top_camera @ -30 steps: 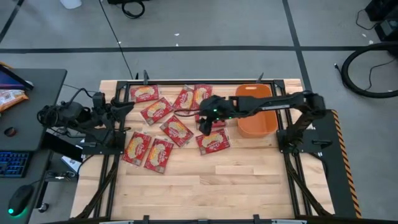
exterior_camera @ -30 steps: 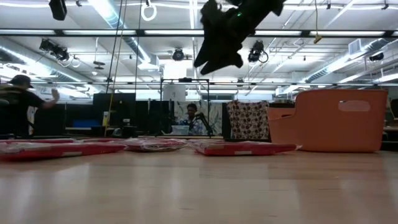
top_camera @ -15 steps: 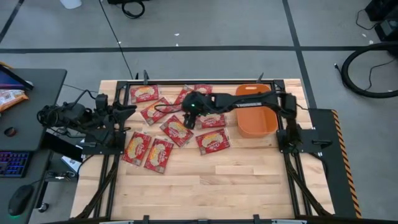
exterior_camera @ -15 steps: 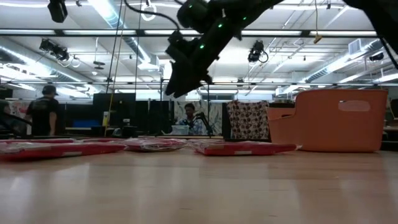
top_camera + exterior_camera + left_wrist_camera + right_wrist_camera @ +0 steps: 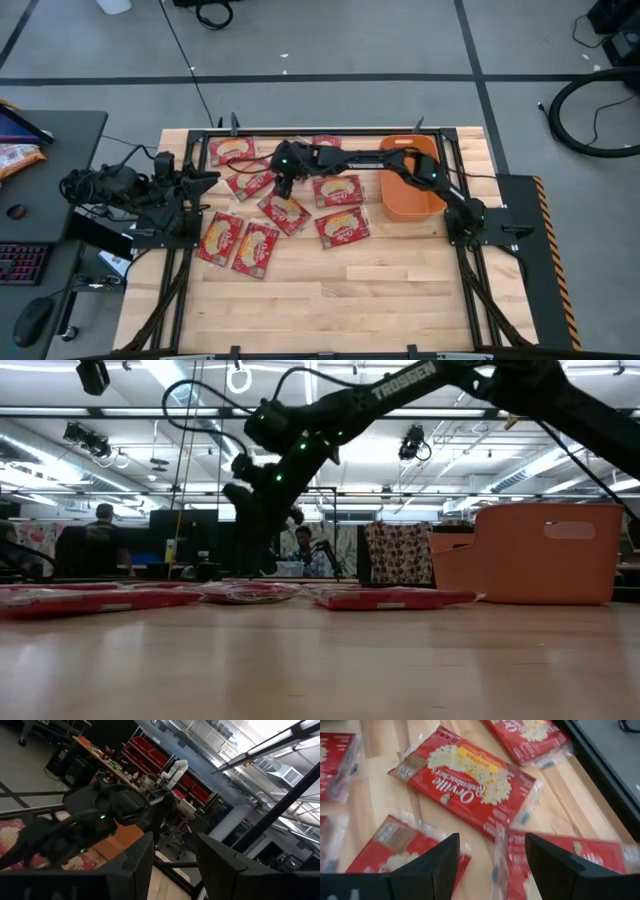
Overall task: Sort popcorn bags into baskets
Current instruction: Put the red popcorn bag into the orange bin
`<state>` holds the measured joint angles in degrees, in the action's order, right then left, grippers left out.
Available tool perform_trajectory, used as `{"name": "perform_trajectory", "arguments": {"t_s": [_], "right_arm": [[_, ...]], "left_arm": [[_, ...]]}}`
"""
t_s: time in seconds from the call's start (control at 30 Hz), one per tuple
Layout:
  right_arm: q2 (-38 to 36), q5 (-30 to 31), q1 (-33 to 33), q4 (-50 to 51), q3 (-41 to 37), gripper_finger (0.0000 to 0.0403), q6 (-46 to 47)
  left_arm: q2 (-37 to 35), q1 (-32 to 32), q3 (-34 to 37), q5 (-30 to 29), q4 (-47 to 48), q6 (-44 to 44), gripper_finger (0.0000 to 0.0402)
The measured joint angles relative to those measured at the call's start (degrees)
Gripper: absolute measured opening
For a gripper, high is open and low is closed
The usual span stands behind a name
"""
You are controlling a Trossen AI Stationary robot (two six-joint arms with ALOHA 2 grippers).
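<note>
Popcorn bags (image 5: pixel 283 211) lie flat and scattered across the table's (image 5: pixel 330 300) far half, none in the orange basket (image 5: pixel 412 205) at the far right. Right gripper (image 5: pixel 491 867) reaches across to the bags left of centre, hanging just above one bag (image 5: pixel 470 780), fingers spread, nothing held. Left gripper (image 5: pixel 174 865) is parked at the table's left edge, fingers apart, empty.

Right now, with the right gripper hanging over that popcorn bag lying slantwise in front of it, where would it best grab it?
Probably from straight above, at the popcorn bag's crinkled clear end seam. The packet lies flat on the wooden table, so there is no side to pinch, and the seam gives a thin lip. The right gripper is open, above it.
</note>
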<state>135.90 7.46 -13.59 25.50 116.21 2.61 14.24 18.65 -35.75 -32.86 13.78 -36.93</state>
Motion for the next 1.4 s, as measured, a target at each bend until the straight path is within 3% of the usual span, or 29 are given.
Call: {"name": "perform_trajectory", "arguments": {"t_s": [0.23,0.43,0.67,0.83,1.07,1.4], "right_arm": [[3.95,0.90,0.34,2.30,1.21,0.0224,-2.77],[3.73,6.41,0.45,6.07,0.30,0.0208,-4.03],[3.75,5.16,0.07,8.23,-1.42,0.0184,-4.19],[3.65,3.26,-0.03,8.02,-3.00,0.0132,-4.24],[3.54,2.45,0.14,8.57,-3.30,0.0016,-4.18],[-1.32,-0.02,1.79,20.88,3.35,0.0006,-5.53]], "left_arm": [[0.00,0.00,0.04,0.00,0.78,0.00,0.0149],[0.00,0.00,0.04,-0.04,1.20,0.07,0.0149],[0.00,0.00,0.04,0.10,1.20,0.07,0.0149],[0.02,0.00,0.04,0.54,1.16,0.02,0.0149],[0.00,0.00,0.04,0.57,1.16,-1.40,0.0149],[0.00,0.00,0.04,0.81,1.17,-1.38,0.0149]]}}
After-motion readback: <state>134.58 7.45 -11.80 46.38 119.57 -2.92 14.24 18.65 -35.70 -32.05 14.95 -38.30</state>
